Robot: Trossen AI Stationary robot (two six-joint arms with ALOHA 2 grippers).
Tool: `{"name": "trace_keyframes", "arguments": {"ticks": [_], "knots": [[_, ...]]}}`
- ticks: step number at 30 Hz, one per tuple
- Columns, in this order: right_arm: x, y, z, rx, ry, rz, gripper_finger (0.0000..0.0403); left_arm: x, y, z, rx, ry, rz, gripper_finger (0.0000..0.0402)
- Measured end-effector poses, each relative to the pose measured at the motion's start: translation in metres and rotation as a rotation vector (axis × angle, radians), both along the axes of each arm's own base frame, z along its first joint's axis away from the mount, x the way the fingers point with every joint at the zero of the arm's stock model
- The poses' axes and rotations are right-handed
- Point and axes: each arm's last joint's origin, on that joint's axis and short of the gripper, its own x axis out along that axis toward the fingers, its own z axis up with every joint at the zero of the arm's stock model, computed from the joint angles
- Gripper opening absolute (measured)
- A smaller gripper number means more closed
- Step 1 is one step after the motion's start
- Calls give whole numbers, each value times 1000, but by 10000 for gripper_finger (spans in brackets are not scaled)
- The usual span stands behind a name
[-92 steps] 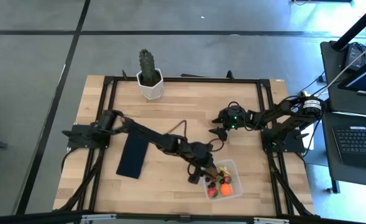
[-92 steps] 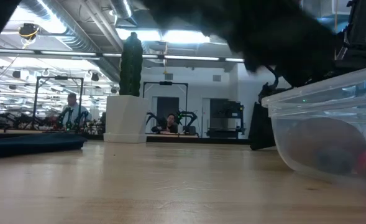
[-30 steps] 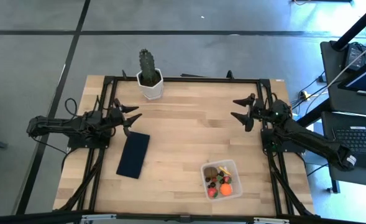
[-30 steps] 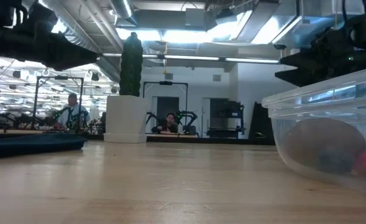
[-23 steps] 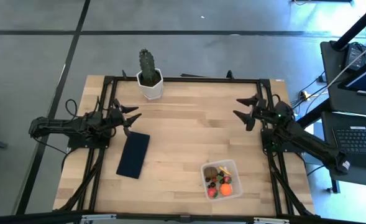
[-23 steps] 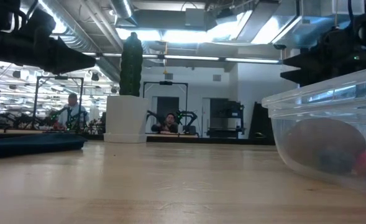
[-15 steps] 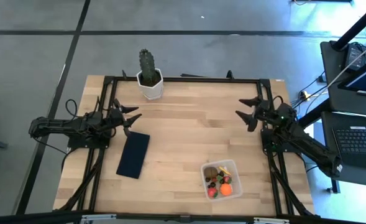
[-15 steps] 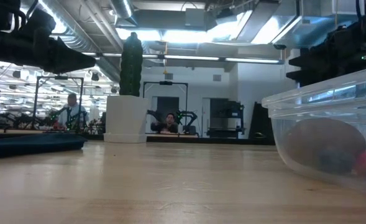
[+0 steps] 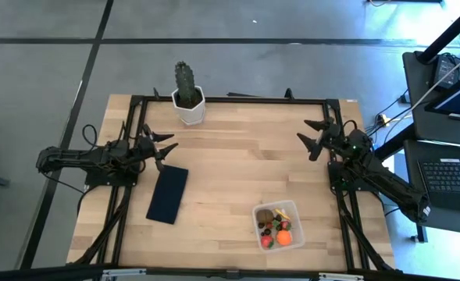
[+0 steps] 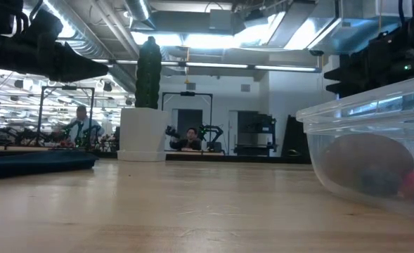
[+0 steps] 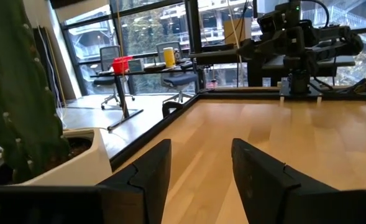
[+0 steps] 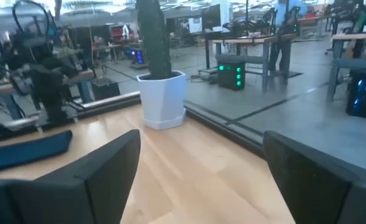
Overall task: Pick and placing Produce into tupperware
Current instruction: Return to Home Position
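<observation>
STEP: homing, judged nearly done | left gripper [image 9: 165, 142]: open, empty; at left side of tabletop [image 9: 237, 168] | right gripper [image 9: 303, 131]: open, empty; at right side; nearer arm | tupperware [image 9: 298, 223]: holds produce [image 9: 277, 229]; right of centre, well apart from both grippers

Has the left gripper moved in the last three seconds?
Yes. The left gripper drew back leftward from over the tupperware; it now hangs just beyond the navy mat.
</observation>
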Motion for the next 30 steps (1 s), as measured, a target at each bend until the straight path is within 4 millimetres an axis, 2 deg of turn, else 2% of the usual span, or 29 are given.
{"name": "trace_keyframes", "arguments": {"ticks": [7, 22, 30], "knots": [[0, 0, -1, -82, 63, -9, 339, 0, 0, 0, 14, 7, 0, 153], [0, 0, -1, -31, 34, -6, 339, 0, 0, 0, 14, 7, 0, 165], [0, 0, -1, -35, 36, -6, 339, 0, 0, 0, 15, 7, 0, 158]]}}
